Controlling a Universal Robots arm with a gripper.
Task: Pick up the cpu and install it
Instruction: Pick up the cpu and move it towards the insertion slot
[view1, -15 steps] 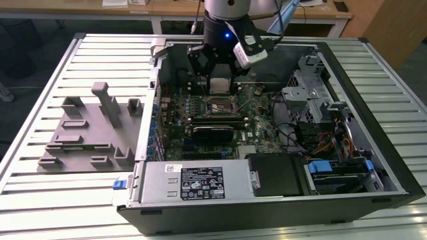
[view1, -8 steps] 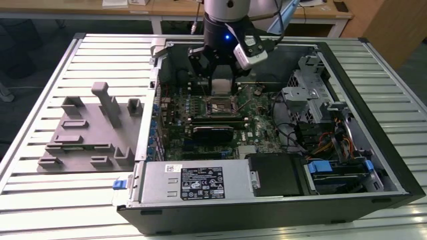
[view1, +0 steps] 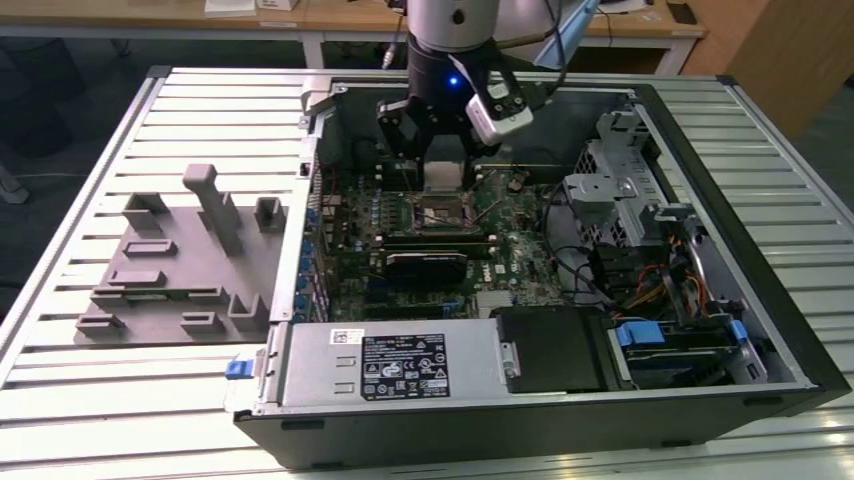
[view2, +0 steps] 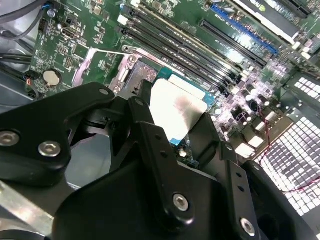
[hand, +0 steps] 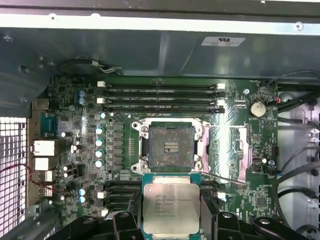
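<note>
We see the gripper (hand: 171, 217) clamped on the cpu (hand: 171, 200), holding it above the green motherboard (hand: 75, 142), just beside the open socket (hand: 169, 145), inside the computer case (view1: 400, 442).

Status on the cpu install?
Arm's gripper shut on the cpu, held over the motherboard. Not yet seated. CPU socket open and empty, bracket folded aside.
</note>
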